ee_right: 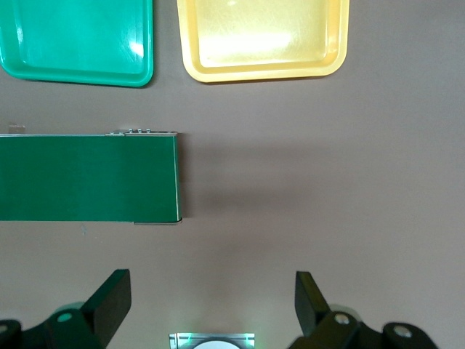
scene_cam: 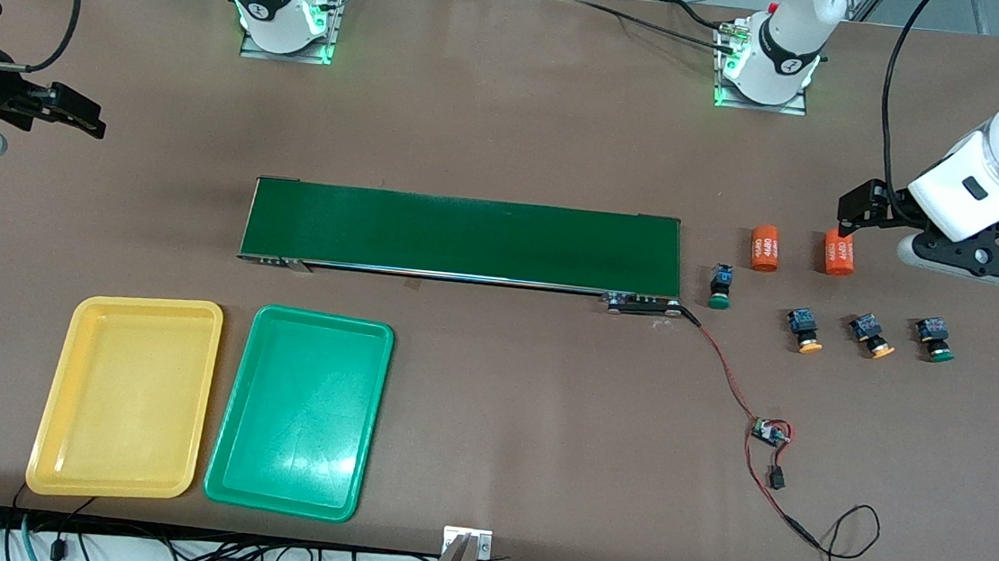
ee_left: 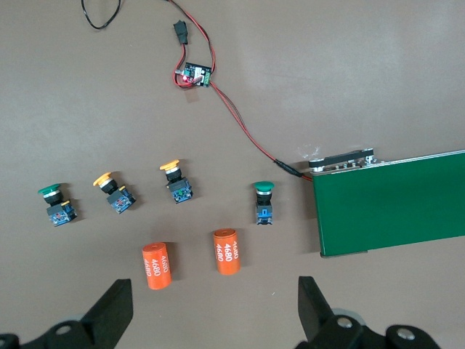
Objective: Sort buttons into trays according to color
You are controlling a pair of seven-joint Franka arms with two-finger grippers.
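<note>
Four buttons lie in a loose row toward the left arm's end of the table: a green one (scene_cam: pixel 720 286) by the conveyor's end, two yellow ones (scene_cam: pixel 806 330) (scene_cam: pixel 873 334), and a green one (scene_cam: pixel 936 339). The left wrist view shows them too: green (ee_left: pixel 264 200), yellow (ee_left: pixel 176 180), yellow (ee_left: pixel 114 193), green (ee_left: pixel 54 203). The yellow tray (scene_cam: pixel 128 397) and the green tray (scene_cam: pixel 300 412) lie empty side by side toward the right arm's end. My left gripper (scene_cam: pixel 851 212) (ee_left: pixel 216 313) is open and empty, up over the orange cylinders. My right gripper (scene_cam: pixel 84 118) (ee_right: pixel 211 309) is open and empty over bare table.
Two orange "4680" cylinders (scene_cam: pixel 765 248) (scene_cam: pixel 839 252) lie just farther from the front camera than the buttons. A long dark-green conveyor belt (scene_cam: pixel 463 237) crosses the middle. A red-and-black wire runs from it to a small circuit board (scene_cam: pixel 768 431).
</note>
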